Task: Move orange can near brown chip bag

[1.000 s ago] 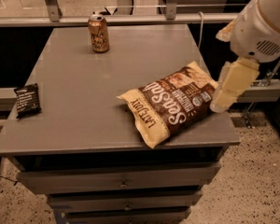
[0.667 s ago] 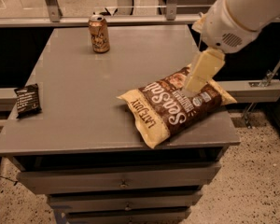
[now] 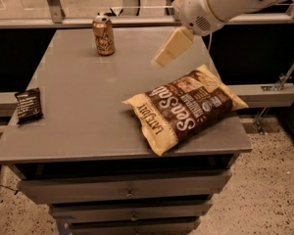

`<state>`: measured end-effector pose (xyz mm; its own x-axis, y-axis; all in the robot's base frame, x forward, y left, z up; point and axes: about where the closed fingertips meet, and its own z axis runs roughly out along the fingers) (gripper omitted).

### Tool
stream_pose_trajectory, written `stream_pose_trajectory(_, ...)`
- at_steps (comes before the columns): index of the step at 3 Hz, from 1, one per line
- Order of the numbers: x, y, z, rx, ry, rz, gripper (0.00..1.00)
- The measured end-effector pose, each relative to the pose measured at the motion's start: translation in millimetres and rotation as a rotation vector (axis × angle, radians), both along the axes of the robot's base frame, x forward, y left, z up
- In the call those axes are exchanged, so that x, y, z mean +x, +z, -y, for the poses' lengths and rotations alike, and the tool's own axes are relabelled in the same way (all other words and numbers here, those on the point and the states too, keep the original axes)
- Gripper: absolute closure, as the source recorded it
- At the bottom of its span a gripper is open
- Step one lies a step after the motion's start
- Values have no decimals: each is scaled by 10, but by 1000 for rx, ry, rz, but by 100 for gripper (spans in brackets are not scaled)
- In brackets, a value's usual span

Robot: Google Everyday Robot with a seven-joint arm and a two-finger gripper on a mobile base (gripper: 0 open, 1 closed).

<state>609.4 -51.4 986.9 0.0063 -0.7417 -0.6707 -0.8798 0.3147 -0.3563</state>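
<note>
Orange-gold metal, the can [image 3: 103, 35] stands upright at the far edge of the grey tabletop [image 3: 88, 106]. It is to the camera's left of the end effector [image 3: 166, 54] and well apart from it. The end effector hangs in the air with nothing in it; the brown chip bag [image 3: 186, 106] lies below it, nearer the camera. This looks like the approach step, the can not yet grasped. The next move calls for crossing to the can, dropping to its height and closing on its sides. The cream tip reads as one block, so spread or pressed together, I cannot tell. The arm is cut off at the top.
</note>
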Motion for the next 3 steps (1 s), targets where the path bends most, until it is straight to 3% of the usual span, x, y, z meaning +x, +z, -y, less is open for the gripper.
stream_pose_trajectory(1, -4, -1, -1, -1, 1, -1, 0)
stream_pose_trajectory(2, 28, -27, -37, 54, -1, 4, 0)
stream_pose_trajectory(3, 275, -196, -195, 177, -13, 2, 0)
